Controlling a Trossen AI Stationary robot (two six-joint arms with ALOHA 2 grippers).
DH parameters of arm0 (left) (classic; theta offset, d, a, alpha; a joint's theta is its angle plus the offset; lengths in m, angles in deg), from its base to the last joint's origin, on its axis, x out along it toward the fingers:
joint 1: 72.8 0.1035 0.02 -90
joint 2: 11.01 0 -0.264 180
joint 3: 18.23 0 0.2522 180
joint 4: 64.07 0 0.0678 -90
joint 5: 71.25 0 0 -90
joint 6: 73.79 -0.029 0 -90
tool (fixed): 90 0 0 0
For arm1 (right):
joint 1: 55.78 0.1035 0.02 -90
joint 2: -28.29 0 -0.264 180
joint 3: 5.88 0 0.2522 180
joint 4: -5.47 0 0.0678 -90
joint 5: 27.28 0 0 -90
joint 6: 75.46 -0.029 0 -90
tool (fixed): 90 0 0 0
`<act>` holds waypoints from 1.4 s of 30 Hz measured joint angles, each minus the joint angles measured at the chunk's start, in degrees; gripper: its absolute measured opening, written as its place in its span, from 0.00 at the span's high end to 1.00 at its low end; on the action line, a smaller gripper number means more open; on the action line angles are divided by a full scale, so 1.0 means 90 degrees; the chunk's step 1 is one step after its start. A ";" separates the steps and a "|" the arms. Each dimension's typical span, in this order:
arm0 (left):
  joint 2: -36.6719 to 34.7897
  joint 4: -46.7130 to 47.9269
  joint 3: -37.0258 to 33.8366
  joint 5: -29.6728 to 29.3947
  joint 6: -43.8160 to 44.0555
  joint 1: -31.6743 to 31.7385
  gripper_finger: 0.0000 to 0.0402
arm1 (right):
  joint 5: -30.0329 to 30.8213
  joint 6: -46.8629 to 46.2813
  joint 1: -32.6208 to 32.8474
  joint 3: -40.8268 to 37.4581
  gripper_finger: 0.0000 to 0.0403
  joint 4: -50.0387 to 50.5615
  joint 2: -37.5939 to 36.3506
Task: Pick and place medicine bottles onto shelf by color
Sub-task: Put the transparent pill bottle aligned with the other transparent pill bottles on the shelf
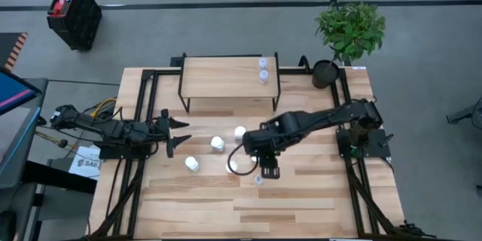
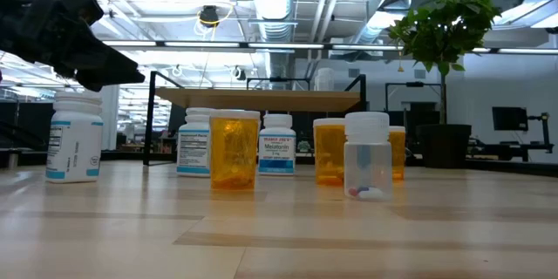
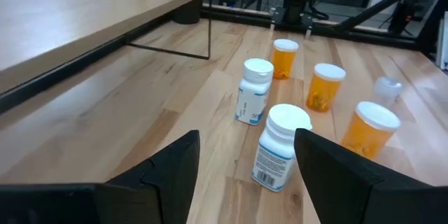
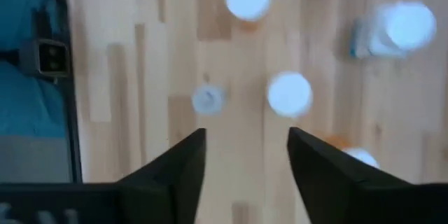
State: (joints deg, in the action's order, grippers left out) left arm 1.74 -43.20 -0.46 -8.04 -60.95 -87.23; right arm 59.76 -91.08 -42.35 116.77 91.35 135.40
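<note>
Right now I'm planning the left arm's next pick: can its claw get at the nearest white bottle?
Probably yes. The left claw is open and faces the white bottle, with only bare table between them; the orange bottles stand beyond it.

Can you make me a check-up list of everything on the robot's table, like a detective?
Surface: slatted wooden table, bare boards at the front.
Job's things: shelf at the back with two clear bottles at its right end; white bottles and orange bottles stand loose on the table, plus one clear bottle.
Clutter: nothing seen.
Tools: left tool open, at the table's left, apart from the bottles; right tool open, above the loose bottles, holding nothing.
Cables: yellow and black wires by the left arm's base.
Surroundings: potted plant at the back right corner; black crate on the floor.
</note>
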 joint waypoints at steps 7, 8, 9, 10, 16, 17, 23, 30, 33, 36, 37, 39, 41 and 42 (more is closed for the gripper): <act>0.0001 0.0010 0.0000 0.0124 0.0001 0.0000 0.45 | 0.0299 -0.0786 0.0192 -0.0606 0.34 -0.0903 0.0005; 0.0001 0.0010 0.0000 0.0124 0.0007 -0.0001 0.45 | 0.0437 -0.1027 0.0227 -0.0705 0.34 -0.0902 0.0005; 0.0001 0.0010 0.0000 0.0124 0.0010 0.0000 0.45 | 0.0567 -0.1246 0.0259 -0.0807 0.34 -0.0882 0.0005; 0.0001 0.0010 0.0000 0.0124 0.0007 0.0000 0.45 | 0.0669 -0.1444 0.0300 -0.0931 0.35 -0.0886 0.0002; 0.0001 0.0008 0.0000 0.0138 0.0036 0.0002 0.45 | 0.0749 -0.1887 0.0748 -0.1398 0.37 -0.0993 0.0003; 0.0001 0.0006 0.0000 0.0136 0.0038 -0.0001 0.45 | 0.0751 -0.1889 0.0848 -0.1446 0.38 -0.1017 0.0002; -0.0001 0.0004 0.0000 0.0136 0.0044 0.0000 0.45 | 0.1408 -0.1903 0.1289 -0.1742 0.41 -0.1492 0.0000; 0.0001 0.0003 0.0000 0.0134 0.0049 0.0000 0.45 | 0.1654 -0.2429 0.1237 -0.2430 0.44 -0.2590 0.0000; 0.0001 0.0003 0.0000 0.0134 0.0049 0.0001 0.45 | 0.1681 -0.2435 0.1236 -0.2593 0.46 -0.2849 0.0002; 0.0000 0.0003 0.0000 0.0131 0.0049 0.0000 0.45 | 0.1673 -0.2436 0.1249 -0.2731 0.47 -0.3079 -0.0003; 0.0001 0.0003 0.0000 0.0131 0.0049 0.0002 0.45 | 0.1657 -0.2436 0.1250 -0.2807 0.47 -0.3172 -0.0002; 0.0001 0.0003 0.0000 0.0129 0.0049 -0.0001 0.45 | 0.1649 -0.2434 0.1261 -0.2911 0.48 -0.3409 0.0002; 0.0000 0.0005 0.0000 0.0127 0.0049 -0.0001 0.45 | 0.1610 -0.2407 0.1259 -0.2963 0.49 -0.3573 0.0002; 0.0001 0.0004 0.0000 0.0129 0.0049 0.0000 0.45 | 0.1550 -0.2356 0.1258 -0.2971 0.49 -0.3552 0.0002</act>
State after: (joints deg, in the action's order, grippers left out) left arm 1.74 -43.17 -0.46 -6.88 -60.51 -87.23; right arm 73.71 -112.28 -31.03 90.03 59.38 135.42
